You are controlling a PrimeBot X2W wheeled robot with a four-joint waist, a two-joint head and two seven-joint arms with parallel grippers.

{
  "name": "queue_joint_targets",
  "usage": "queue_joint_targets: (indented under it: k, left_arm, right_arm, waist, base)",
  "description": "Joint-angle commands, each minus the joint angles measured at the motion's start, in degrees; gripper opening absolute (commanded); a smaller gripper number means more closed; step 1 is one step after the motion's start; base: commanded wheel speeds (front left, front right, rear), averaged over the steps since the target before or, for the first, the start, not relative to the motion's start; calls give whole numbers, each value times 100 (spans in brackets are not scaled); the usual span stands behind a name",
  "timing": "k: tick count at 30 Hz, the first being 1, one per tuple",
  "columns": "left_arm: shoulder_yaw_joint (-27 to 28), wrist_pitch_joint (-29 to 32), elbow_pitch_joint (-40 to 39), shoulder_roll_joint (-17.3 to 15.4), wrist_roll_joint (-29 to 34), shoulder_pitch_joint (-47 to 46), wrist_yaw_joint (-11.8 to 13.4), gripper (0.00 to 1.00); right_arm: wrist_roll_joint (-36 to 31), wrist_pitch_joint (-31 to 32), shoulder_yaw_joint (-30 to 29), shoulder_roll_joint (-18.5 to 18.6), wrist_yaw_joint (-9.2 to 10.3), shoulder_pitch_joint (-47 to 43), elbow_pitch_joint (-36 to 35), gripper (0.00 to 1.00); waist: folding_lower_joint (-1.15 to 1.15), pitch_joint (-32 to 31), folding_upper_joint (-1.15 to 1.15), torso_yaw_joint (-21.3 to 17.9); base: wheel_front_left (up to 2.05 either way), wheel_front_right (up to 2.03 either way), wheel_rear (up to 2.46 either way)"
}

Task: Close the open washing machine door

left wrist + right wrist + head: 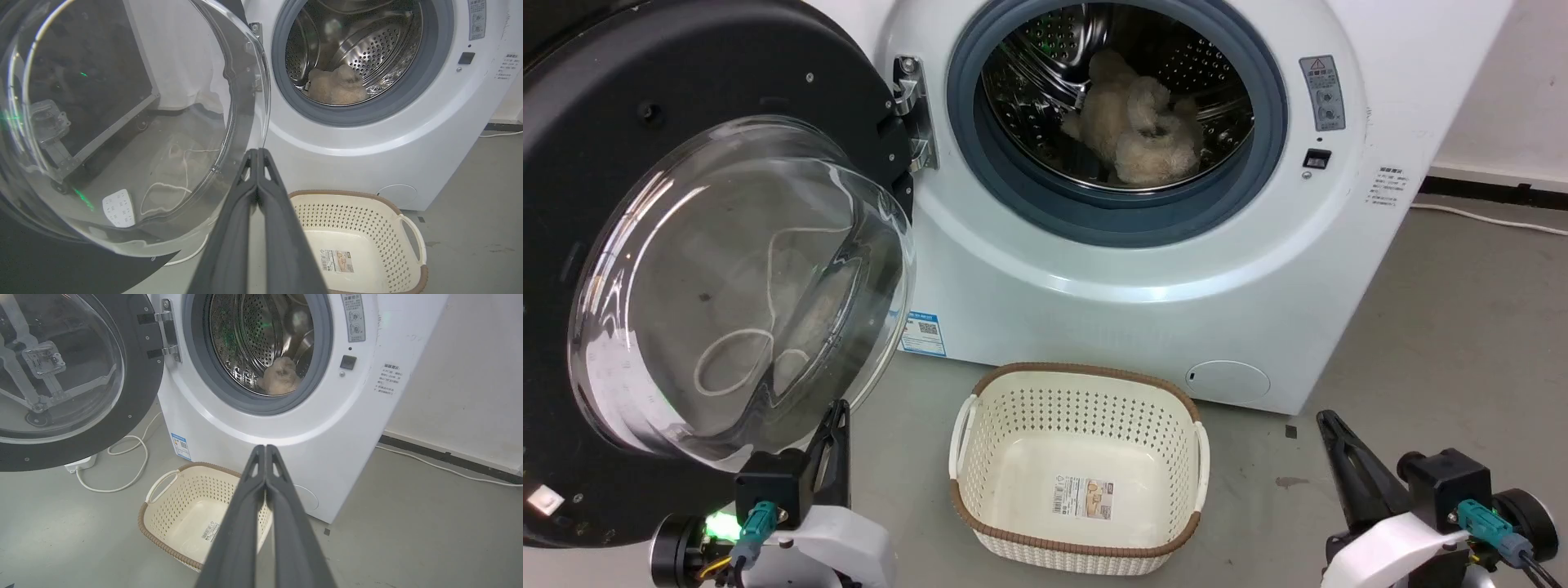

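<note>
The left fingers (245,212) and right fingers (241,522) are each pressed together on nothing, with a cream basket (1078,457) on the floor between them. The washing machine door (743,286) stands swung wide open, its glass bowl just beside the left fingertips, contact uncertain. Beyond, the drum (1029,73) lies exposed with a fluffy bundle (1139,131) inside, so I judge the whole closing swing is left to do.
</note>
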State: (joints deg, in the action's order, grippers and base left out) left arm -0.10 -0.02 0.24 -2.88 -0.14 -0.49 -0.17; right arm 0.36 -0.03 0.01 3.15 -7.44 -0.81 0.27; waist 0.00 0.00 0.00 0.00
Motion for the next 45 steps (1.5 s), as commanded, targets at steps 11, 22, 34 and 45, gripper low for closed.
queue_joint_targets:
  k: [11,22,34,45]
  left_arm:
    - [0,0,-1,0,0,1,0,100]
    - [-67,-86,4,-13,18,-6,-2,100]
    - [-179,-229,-7,-77,27,-2,32,100]
    - [-323,-409,-36,-208,21,53,96,100]
  right_arm:
    - [0,0,1,0,0,0,0,100]
    - [83,-85,-40,-1,0,-22,14,100]
    - [127,-229,-75,-3,-1,-57,28,100]
    - [200,-409,114,-7,-1,-89,86,100]
  waist:
    - [0,0,0,0]
    - [0,3,0,14]
    - [0,-22,0,203]
    - [0,-82,0,764]
  base:
    - [0,0,0]
    - [0,0,0]
    - [0,0,0]
    - [0,0,0]
